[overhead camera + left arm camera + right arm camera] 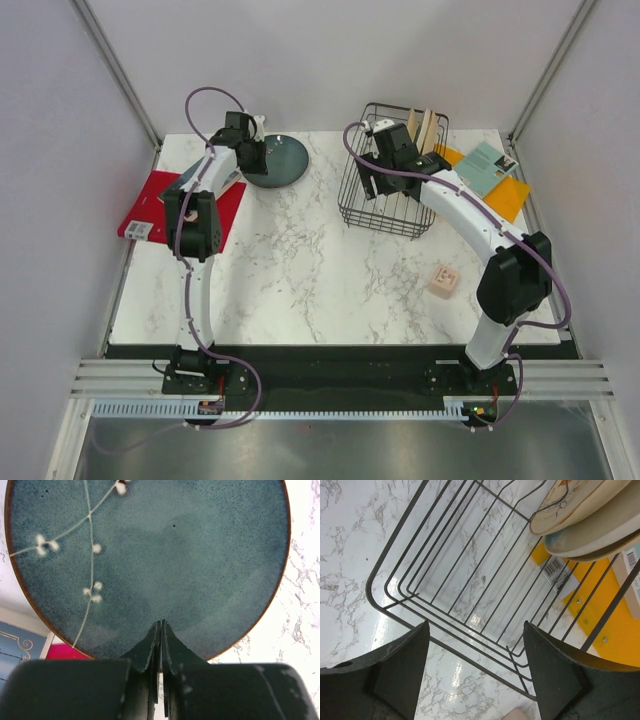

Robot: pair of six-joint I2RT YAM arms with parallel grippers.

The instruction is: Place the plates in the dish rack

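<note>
White marble bench (300, 270), far-left corner: the left pincer (161, 630) is shut near the dark teal plate (190, 555), which I judge next needs lifting into the dish rack (385, 215) under the wide-open, empty right pincer (476, 630).

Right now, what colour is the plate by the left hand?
Plate: dark teal, white sprig pattern, brown rim. Best in left wrist view.

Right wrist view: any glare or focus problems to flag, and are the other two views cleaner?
Right wrist: glare patches on the marble table around the dish rack wires; the open right hand is soft. Left wrist: teal plate fairly sharp, shut left hand blurred, table at right washed out. Top external: even light, faint shadows, no glare.
</note>
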